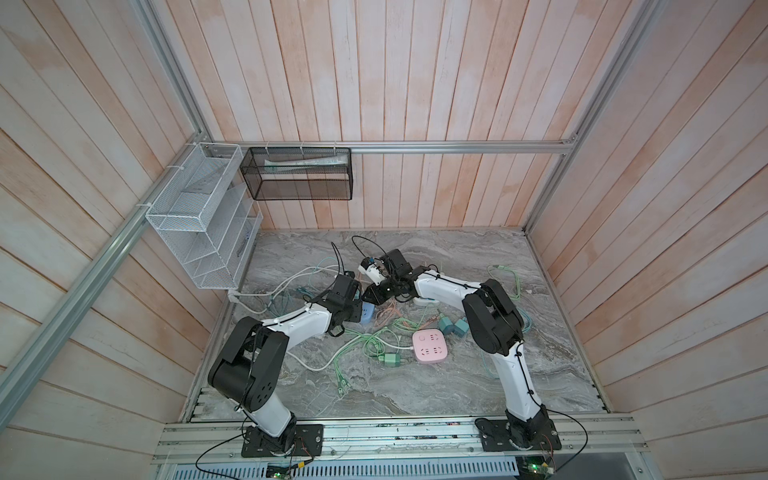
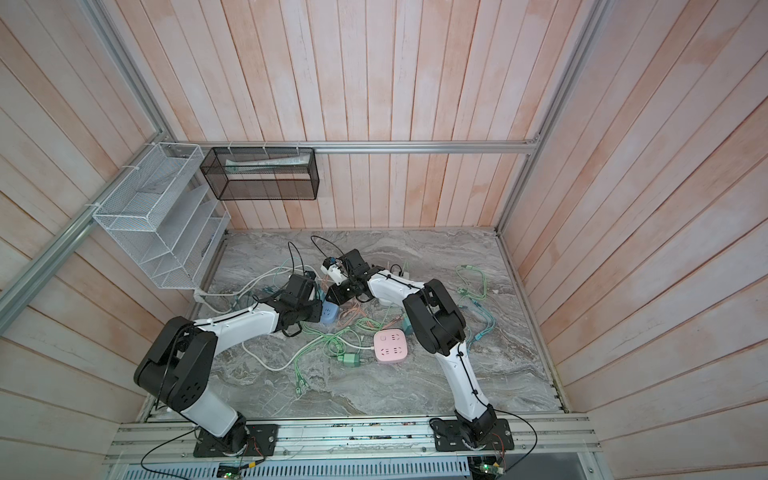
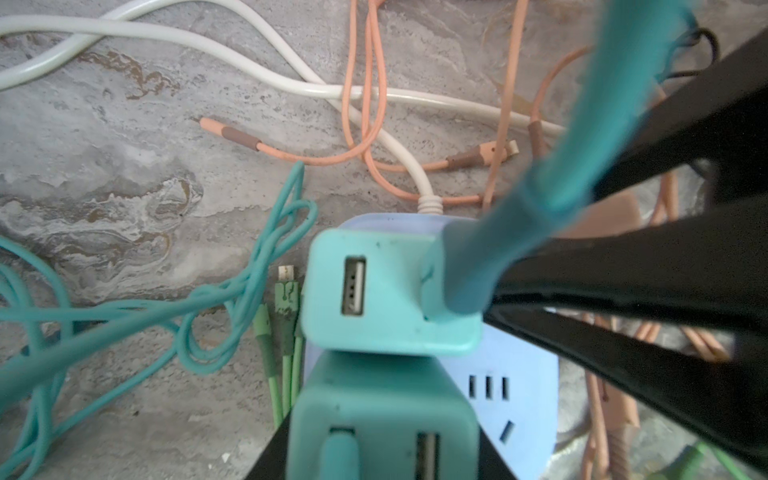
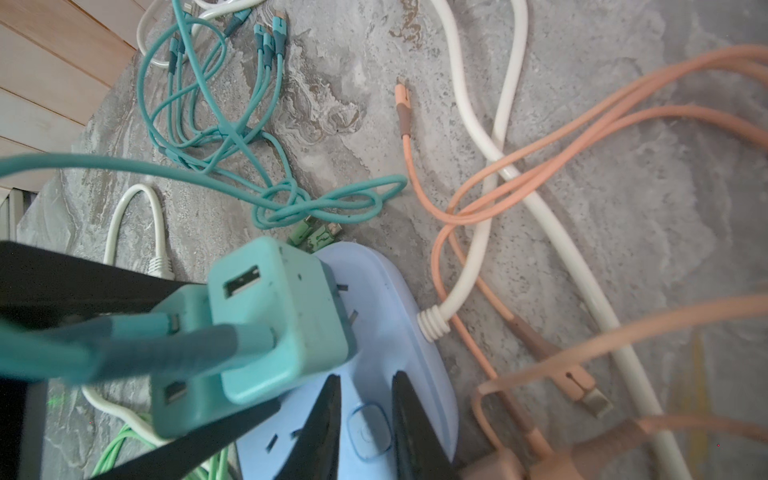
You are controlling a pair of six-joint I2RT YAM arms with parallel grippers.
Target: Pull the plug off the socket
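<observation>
Got marble top [image 1: 415, 395] buried in cables [image 4: 459, 83], plank walls [image 1: 415, 83] around. Clamping plug [image 3: 382, 399] with left gripper [image 3: 386, 428], resting barely-parted right gripper [image 4: 366, 376] on socket [image 4: 399, 332], 10 o'clock from pink strip [image 1: 430, 348].

Two baskets [image 1: 299, 195], one pink socket [image 1: 429, 347], one blue socket [image 3: 519, 365]

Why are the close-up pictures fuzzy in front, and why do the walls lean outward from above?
Left wrist view: the teal cable at the lens is smeared, the orange cables behind are crisp. Right wrist view: the teal charger is soft, the marble table sharp. Both top views: the wall planks fan outward, likely wide-lens distortion; light is even.
</observation>
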